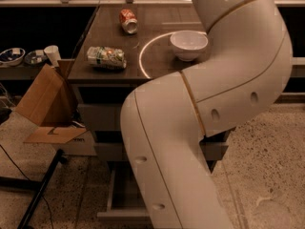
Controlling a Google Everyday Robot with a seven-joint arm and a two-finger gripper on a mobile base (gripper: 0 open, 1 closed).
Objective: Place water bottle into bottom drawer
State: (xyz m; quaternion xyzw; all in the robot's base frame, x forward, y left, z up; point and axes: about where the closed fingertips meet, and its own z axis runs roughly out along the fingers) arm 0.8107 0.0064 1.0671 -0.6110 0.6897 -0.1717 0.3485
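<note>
The bottom drawer (122,200) stands pulled open at the foot of the grey cabinet; only its left part shows, and that part holds nothing I can see. My big white arm (214,89) bends across the middle of the view and covers the rest of the drawer. The water bottle is hidden or out of view. My gripper is not in view; it lies somewhere past the arm's upper end, above the picture's edge.
On the brown countertop (157,66) are a white bowl (188,44), a green-and-white crushed can (106,57) and a red-orange can (127,21). An open cardboard box (45,104) leans left of the cabinet. A black stand leg (38,194) crosses the speckled floor at lower left.
</note>
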